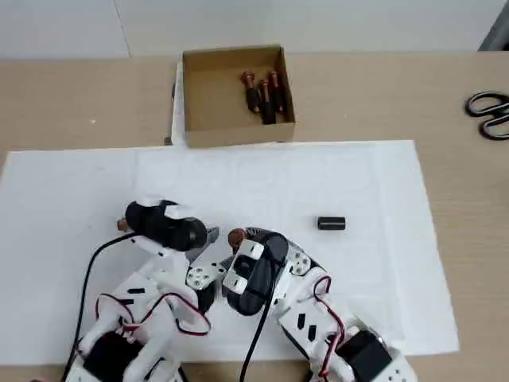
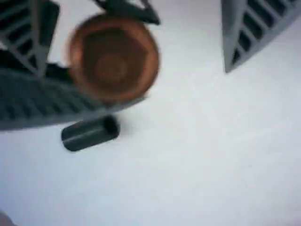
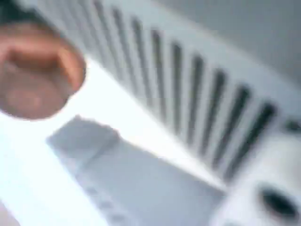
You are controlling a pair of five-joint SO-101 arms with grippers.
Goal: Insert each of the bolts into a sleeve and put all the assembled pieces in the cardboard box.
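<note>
A copper bolt (image 1: 236, 236) hangs just above the white sheet between the two arms. In the left wrist view its round head (image 2: 113, 56) faces the camera. My right gripper (image 1: 241, 243) is shut on it, and the head (image 3: 37, 70) shows beside a ribbed finger (image 3: 188, 94). My left gripper (image 2: 183, 84) stands open right beside the bolt, its tip (image 1: 211, 235) just left of the head. A black sleeve (image 1: 332, 223) lies on the sheet to the right, apart from both grippers, and appears in the left wrist view (image 2: 89, 133). The cardboard box (image 1: 231, 134) at the back holds several assembled pieces (image 1: 262, 94).
A white paper sheet (image 1: 358, 183) covers the working area on the wooden table. Scissors (image 1: 489, 114) lie at the far right edge. Both arm bases and their cables crowd the front edge.
</note>
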